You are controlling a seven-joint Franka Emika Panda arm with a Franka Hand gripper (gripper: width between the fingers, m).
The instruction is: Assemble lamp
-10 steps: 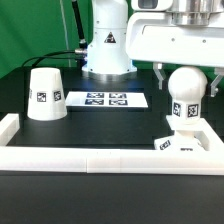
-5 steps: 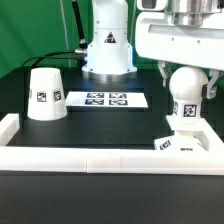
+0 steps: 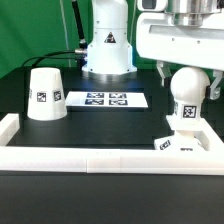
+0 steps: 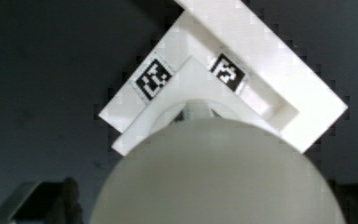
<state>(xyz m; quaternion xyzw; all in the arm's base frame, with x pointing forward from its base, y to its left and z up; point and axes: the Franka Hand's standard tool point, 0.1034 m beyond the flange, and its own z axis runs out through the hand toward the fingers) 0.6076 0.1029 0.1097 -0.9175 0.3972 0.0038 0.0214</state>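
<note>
At the exterior view's right, the gripper [image 3: 188,84] is wide open around the round head of the bulb [image 3: 186,100], its dark fingers [image 3: 163,76] to either side without holding it. The bulb's stem meets the flat square base [image 3: 186,143] at lower right, just behind the white rail [image 3: 90,160] that crosses the foreground. The shade [image 3: 44,93] sits at middle left, well apart, and the marker board [image 3: 105,99] lies at centre before the robot pedestal [image 3: 108,45]. The bulb is judged to be light, rigid, smooth plastic, liable to slip or twist in a loose grip. Its widest girth, between the fingers, seems the soundest place to hold it. The arm above is cut off by the frame's upper edge, and the joint between stem and base is too small to read. In the wrist view the bulb [image 4: 211,175] looms blurred across the foreground, hiding its own foot. The base [image 4: 211,75] shows two tags beyond it, and only dim edges of the fingers [image 4: 51,200] appear beside the bulb.
</note>
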